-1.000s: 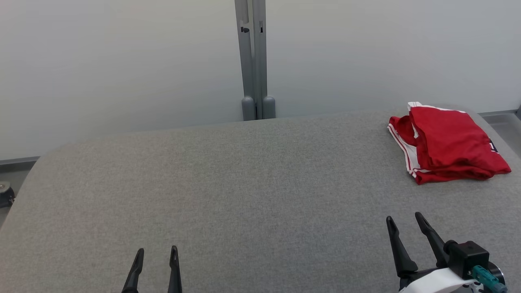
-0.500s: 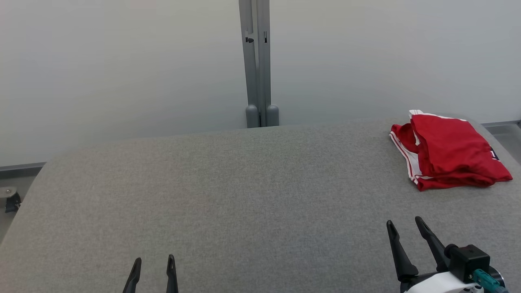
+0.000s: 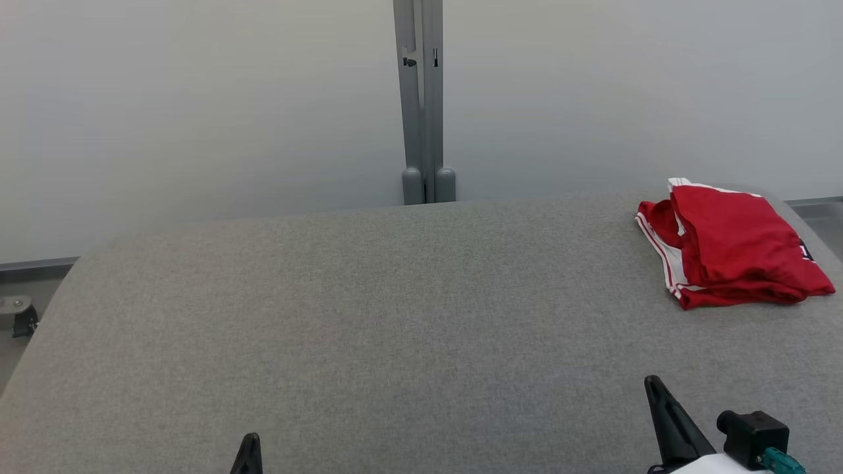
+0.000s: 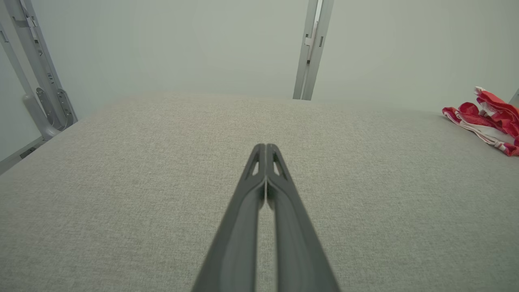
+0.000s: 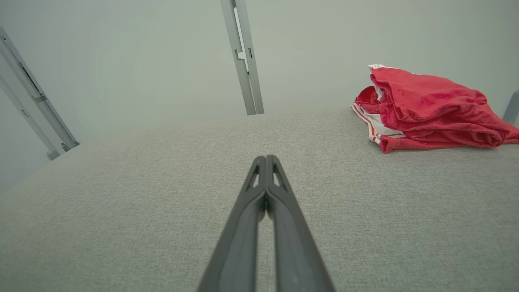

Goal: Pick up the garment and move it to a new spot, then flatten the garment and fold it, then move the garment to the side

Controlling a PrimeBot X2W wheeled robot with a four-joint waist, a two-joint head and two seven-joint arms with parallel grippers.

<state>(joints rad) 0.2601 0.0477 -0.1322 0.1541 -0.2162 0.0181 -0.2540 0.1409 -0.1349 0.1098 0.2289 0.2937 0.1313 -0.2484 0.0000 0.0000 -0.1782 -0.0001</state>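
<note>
A red garment (image 3: 731, 243) with white striped trim lies folded in a pile at the far right of the grey felt table (image 3: 395, 309). It also shows at the right edge of the left wrist view as the garment (image 4: 492, 121), and upper right as the garment (image 5: 425, 107) in the right wrist view. My left gripper (image 3: 249, 446) is shut and empty at the bottom left, well away from the cloth; its tips (image 4: 265, 147) meet above bare felt. My right gripper (image 3: 653, 383) is shut on nothing at the lower right, short of the garment, its tips (image 5: 266, 158) pressed together.
A grey upright post (image 3: 425, 99) stands against the pale wall behind the table's far edge. More grey frame legs (image 4: 40, 89) stand off the table's left side. The garment lies close to the table's right edge (image 3: 813, 230).
Both grippers have gone from open to shut and drawn back toward the bottom of the head view. The head camera has shifted slightly. The garment has not moved on the table.
</note>
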